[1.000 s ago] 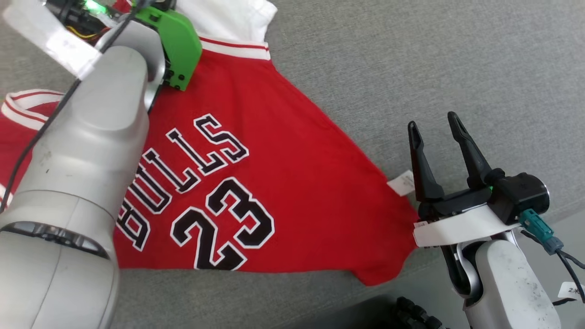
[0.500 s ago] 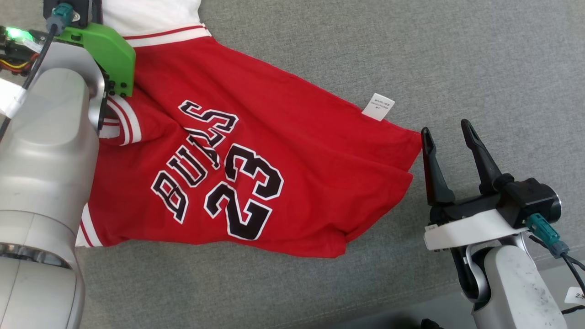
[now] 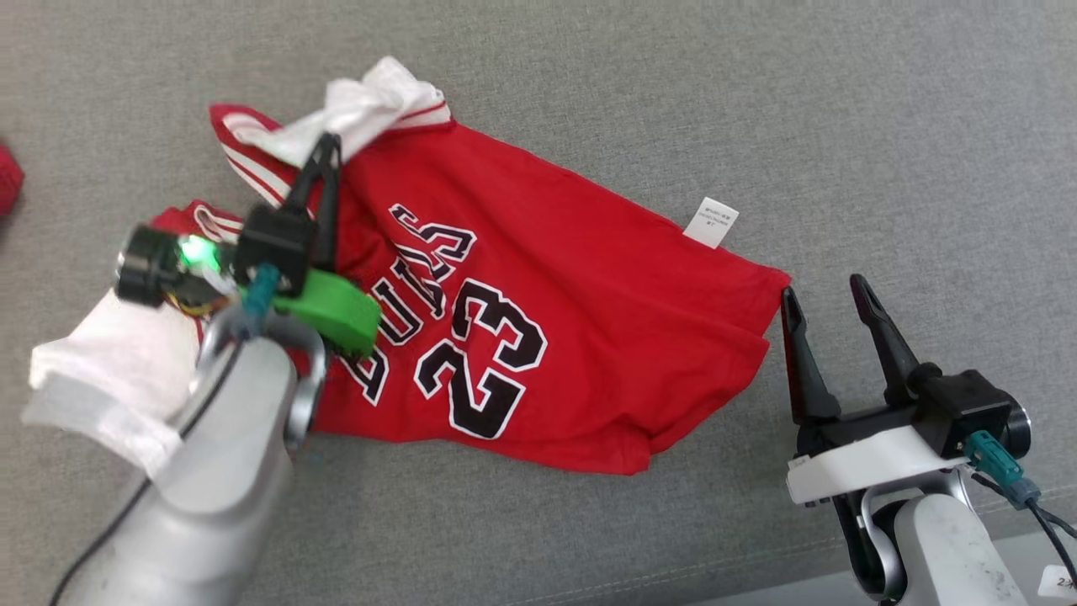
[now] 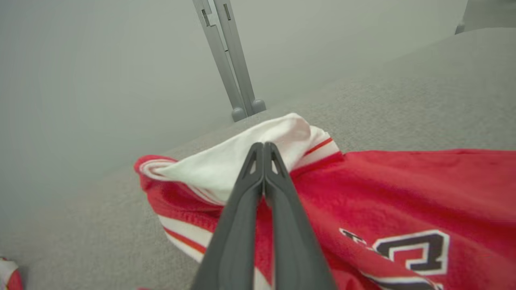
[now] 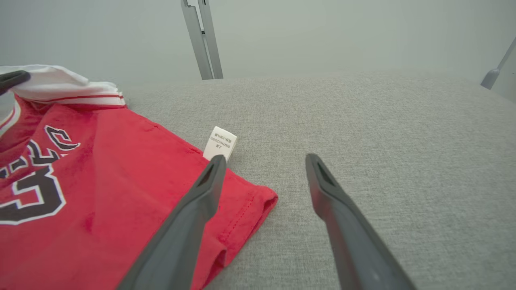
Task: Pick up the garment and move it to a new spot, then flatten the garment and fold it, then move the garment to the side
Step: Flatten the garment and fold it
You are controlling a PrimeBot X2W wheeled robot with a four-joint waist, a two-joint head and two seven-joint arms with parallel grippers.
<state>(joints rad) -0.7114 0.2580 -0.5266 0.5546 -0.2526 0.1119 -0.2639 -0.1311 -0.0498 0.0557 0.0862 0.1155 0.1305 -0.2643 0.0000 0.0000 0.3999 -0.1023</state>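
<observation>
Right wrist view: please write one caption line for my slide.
Open right tool near the hem corner and white label of a red jersey on grey cloth.

The blurred left arm [image 3: 227,454] covers the garment's [image 3: 589,337] lower-left part and the first letters of its print. Whether the closed left pincer [image 3: 326,143] nips any cloth cannot be told. The label's [image 3: 712,222] print is too small to read. The frame's left edge cuts off a red scrap [image 3: 7,178].

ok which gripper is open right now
The right gripper: its fingers stand spread beside the hem corner of the red jersey. The left gripper has its fingers pressed together over the white fabric.
</observation>
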